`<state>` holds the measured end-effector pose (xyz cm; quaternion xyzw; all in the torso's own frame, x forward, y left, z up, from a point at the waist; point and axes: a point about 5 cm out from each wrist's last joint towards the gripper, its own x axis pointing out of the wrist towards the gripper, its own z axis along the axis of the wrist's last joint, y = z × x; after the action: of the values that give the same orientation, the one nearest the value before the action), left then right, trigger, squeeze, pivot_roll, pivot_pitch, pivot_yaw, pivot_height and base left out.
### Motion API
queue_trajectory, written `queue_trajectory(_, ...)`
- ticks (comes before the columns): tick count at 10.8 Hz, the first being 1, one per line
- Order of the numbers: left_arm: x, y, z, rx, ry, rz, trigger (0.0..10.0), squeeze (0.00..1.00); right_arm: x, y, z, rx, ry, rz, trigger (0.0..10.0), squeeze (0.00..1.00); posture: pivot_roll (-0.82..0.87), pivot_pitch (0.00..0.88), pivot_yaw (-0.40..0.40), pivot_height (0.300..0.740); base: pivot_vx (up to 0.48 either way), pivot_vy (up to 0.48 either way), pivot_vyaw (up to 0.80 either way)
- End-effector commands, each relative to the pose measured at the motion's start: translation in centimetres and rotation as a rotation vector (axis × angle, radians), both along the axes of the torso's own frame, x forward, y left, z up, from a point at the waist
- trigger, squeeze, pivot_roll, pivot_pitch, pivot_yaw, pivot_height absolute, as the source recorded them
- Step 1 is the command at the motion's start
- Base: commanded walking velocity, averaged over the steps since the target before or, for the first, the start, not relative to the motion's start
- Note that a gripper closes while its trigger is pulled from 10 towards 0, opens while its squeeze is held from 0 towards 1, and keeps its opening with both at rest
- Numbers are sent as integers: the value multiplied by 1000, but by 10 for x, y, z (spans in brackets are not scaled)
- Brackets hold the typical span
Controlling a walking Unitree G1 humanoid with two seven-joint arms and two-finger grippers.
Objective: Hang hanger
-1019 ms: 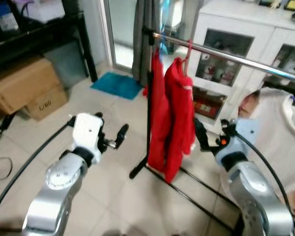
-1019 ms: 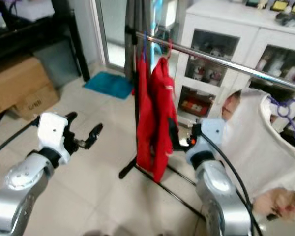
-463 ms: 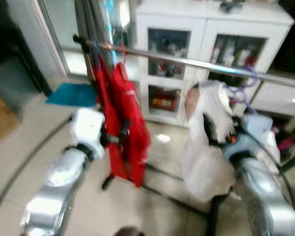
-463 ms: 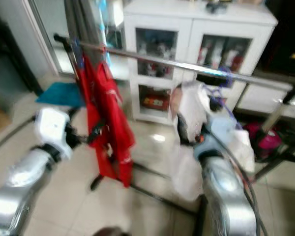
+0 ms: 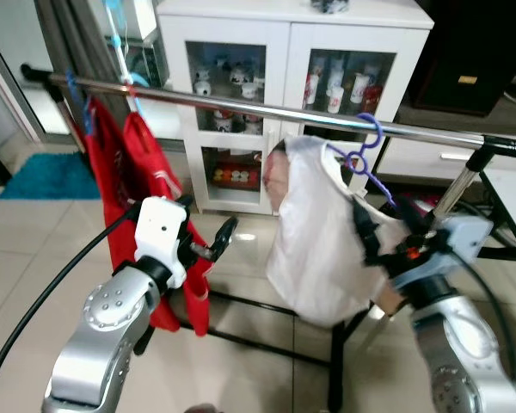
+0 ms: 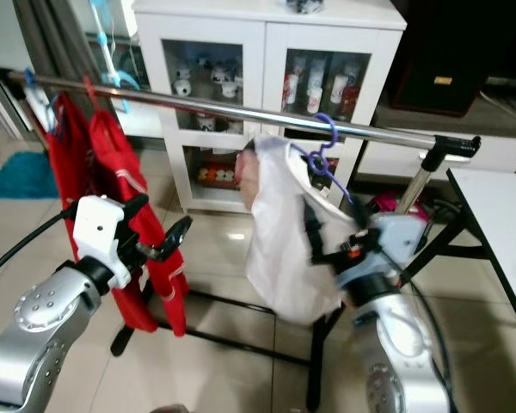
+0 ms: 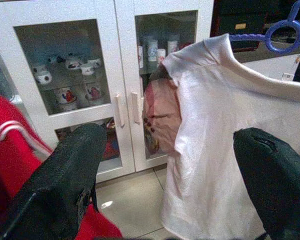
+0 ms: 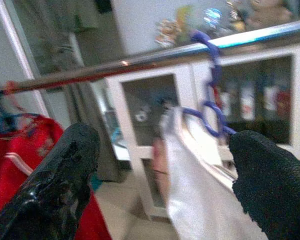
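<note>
Compared with a second ago, the camera has swung to the right, so the white shirt [image 5: 322,237] and the white cabinet [image 5: 241,95] now sit in the middle of the head views, and the red clothes [image 5: 142,198] have slid to the left side of the picture. One purple hanger [image 5: 365,155] carries the white shirt, with its hook at the long silver rail [image 5: 267,110]; whether the hook rests fully on the rail cannot be told. Two red garments hang side by side at the rail's left end, on a blue hook and a red hook. One white cabinet with two glass doors stands behind the rail, its shelves holding cups and small ornaments. The right tool [image 5: 380,249] is raised just below and to the right of the hanger, close against the shirt's lower right side; its wrist view shows its two black fingers [image 8: 65,185] spread wide, with the hanger and shirt between them and farther off. The left tool [image 5: 208,245] hovers in front of the red clothes, to the left of the shirt and apart from it, fingers [image 7: 65,185] also spread wide and holding nothing.
</note>
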<state>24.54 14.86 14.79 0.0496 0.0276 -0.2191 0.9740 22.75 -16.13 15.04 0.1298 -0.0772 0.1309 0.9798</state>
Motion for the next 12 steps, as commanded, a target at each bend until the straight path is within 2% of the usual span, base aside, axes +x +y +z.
queue_trajectory(1,-2,-2,1,-1,-5,-19,10000,0,1,-11,0,-2,-8,-50,10000,0,-15,13,-6,740,0,0,0)
queue_trajectory(2,-3,-3,1,0,1,-45,10000,0,8,-30,1,-44,-22,-218,10000,0,-17,12,-9,740,0,0,0)
queue_trajectory(3,-4,-4,1,2,2,-58,10000,0,11,-35,3,-97,-36,-276,10000,0,-18,11,-10,740,0,0,0)
queue_trajectory(4,-6,-7,1,3,3,-98,10000,0,19,-41,5,-98,-31,-324,10000,0,-19,6,-12,740,0,0,0)
queue_trajectory(5,-10,-13,0,3,19,-171,10000,0,36,-38,7,-136,-22,-321,10000,0,-22,2,-11,740,0,0,0)
queue_trajectory(6,-11,-15,0,5,26,-194,10000,0,43,-38,7,-144,-13,-332,10000,0,-22,0,-10,740,0,0,0)
queue_trajectory(7,-12,-17,-1,6,36,-221,10000,0,58,-41,6,-169,9,-363,10000,0,-21,0,-10,740,0,0,0)
queue_trajectory(8,-13,-18,-2,8,36,-227,10000,0,80,-40,11,-196,12,-381,10000,0,-21,0,-12,740,0,0,0)
queue_trajectory(9,-13,-18,-2,8,37,-229,10000,0,91,-40,14,-196,1,-387,10000,0,-20,0,-13,740,0,0,0)
queue_trajectory(10,-13,-17,-2,10,36,-226,10000,0,108,-41,20,-206,4,-422,10000,0,-13,0,-19,740,0,0,0)
queue_trajectory(11,-13,-15,-2,16,37,-215,10000,0,118,-41,26,-204,-2,-429,10000,0,-6,0,-27,740,0,0,0)
queue_trajectory(12,-15,-15,-2,17,37,-211,10000,0,117,-38,26,-201,-5,-401,10000,0,-3,0,-33,740,0,0,0)
